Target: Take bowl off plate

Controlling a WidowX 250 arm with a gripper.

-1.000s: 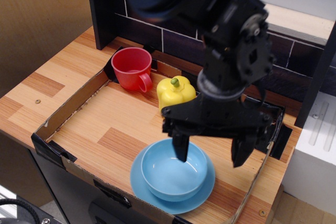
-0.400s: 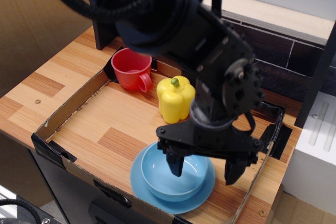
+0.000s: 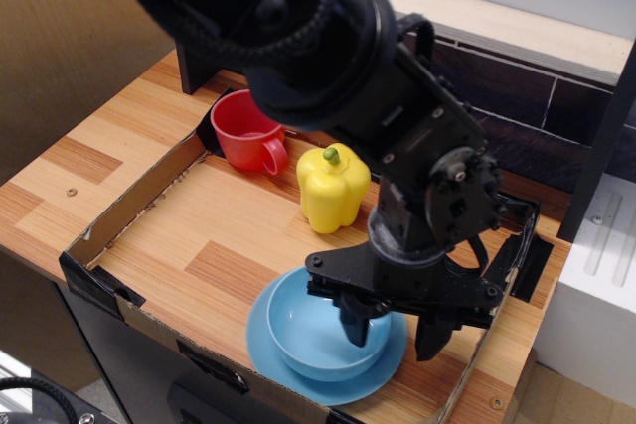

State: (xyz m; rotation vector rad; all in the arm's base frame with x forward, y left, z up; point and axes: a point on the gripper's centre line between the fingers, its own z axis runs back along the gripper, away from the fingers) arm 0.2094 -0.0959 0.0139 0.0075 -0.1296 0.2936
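A deep light-blue bowl [image 3: 313,335] sits on a flat, wider light-blue plate [image 3: 283,369] at the front of a shallow cardboard tray. My black gripper [image 3: 393,337] hangs over the bowl's right side, jaws spread. One finger [image 3: 355,327] reaches down inside the bowl near its right wall. The other finger [image 3: 433,335] is outside the bowl, over the plate's right edge. The bowl's right rim lies between them and is partly hidden by the gripper. The jaws do not press on the rim.
A yellow toy pepper [image 3: 332,189] stands just behind the bowl. A red cup with a handle [image 3: 246,130] is at the tray's back left. The cardboard tray wall [image 3: 109,290] runs around them. A dark tiled back wall [image 3: 556,111] and a white block [image 3: 596,285] stand at the right.
My gripper has dropped lower and shifted slightly right over the bowl; the inner finger now reaches deeper into the bowl. Bowl and plate have not moved.
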